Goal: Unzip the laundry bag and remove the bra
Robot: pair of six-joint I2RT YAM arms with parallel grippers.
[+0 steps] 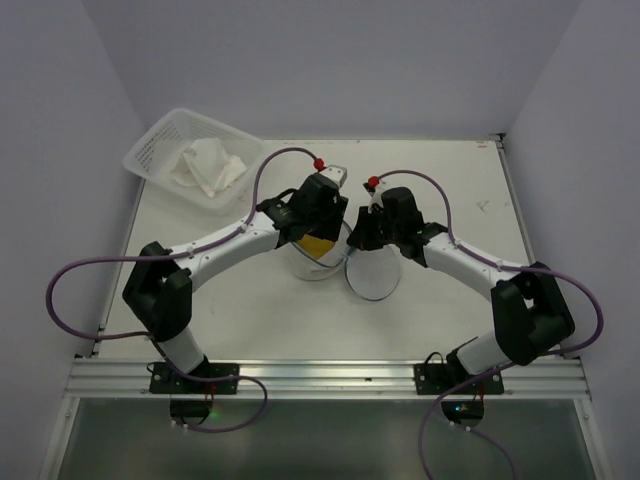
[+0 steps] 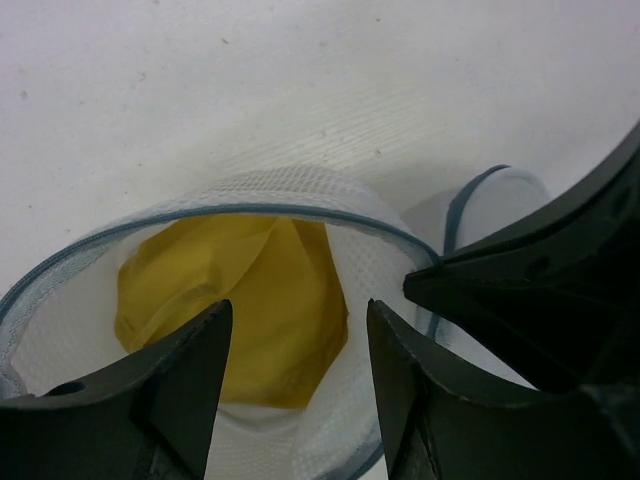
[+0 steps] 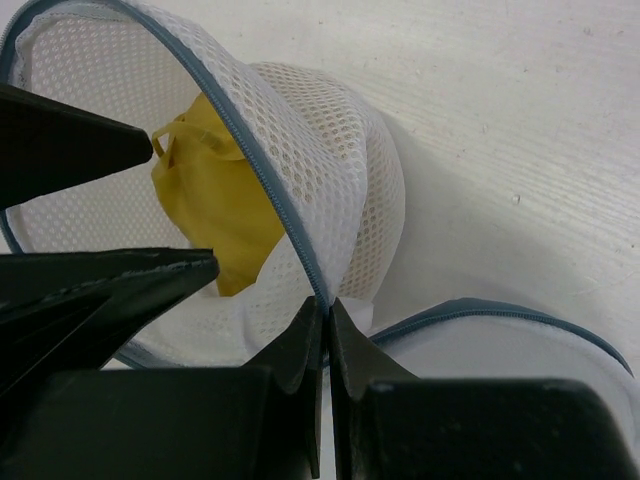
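Note:
The white mesh laundry bag (image 1: 322,266) lies open mid-table, its two bowl-like halves side by side, with a blue-grey zipper rim (image 3: 262,165). A yellow bra (image 2: 240,300) sits inside one half; it also shows in the right wrist view (image 3: 215,205). My left gripper (image 2: 298,345) is open, its fingers over the bag's mouth just above the bra. My right gripper (image 3: 327,305) is shut on the bag's zipper rim, pinching it between the fingertips. The other half (image 3: 500,330) lies flat to the right.
A white plastic lattice basket (image 1: 150,150) holding crumpled white cloth (image 1: 208,167) stands at the back left of the table. The left gripper's fingers (image 3: 80,150) show in the right wrist view, close to the right one.

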